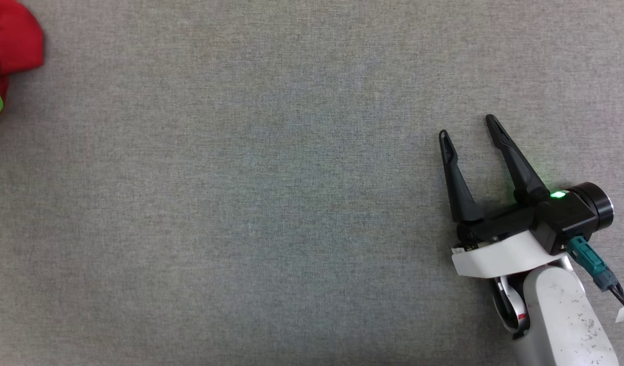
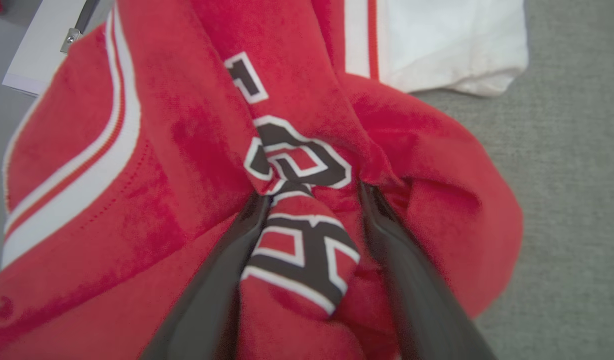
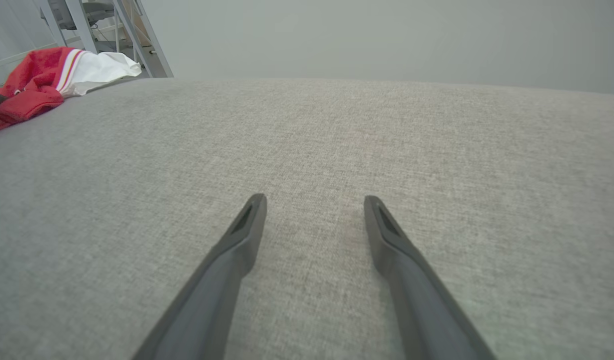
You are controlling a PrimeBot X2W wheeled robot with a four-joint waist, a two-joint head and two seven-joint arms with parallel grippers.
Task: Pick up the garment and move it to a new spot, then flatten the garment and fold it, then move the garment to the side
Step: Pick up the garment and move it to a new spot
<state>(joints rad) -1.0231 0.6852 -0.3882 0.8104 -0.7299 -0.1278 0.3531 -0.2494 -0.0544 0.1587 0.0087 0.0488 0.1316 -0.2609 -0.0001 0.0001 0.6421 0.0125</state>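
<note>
Now the left gripper [image 2: 311,194], spread around a fold of shirt [image 2: 187,150], should squeeze tight before lifting up.

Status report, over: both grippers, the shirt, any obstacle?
Left gripper open, astride a fold of shirt. Right gripper open over table, far from shirt. Shirt crumpled at table's left edge. No obstacle seen.

Red garment [image 2: 177,165] — crumpled heap, black white-outlined lettering [image 2: 307,167] creased, white sleeve [image 2: 447,45] outward
</note>
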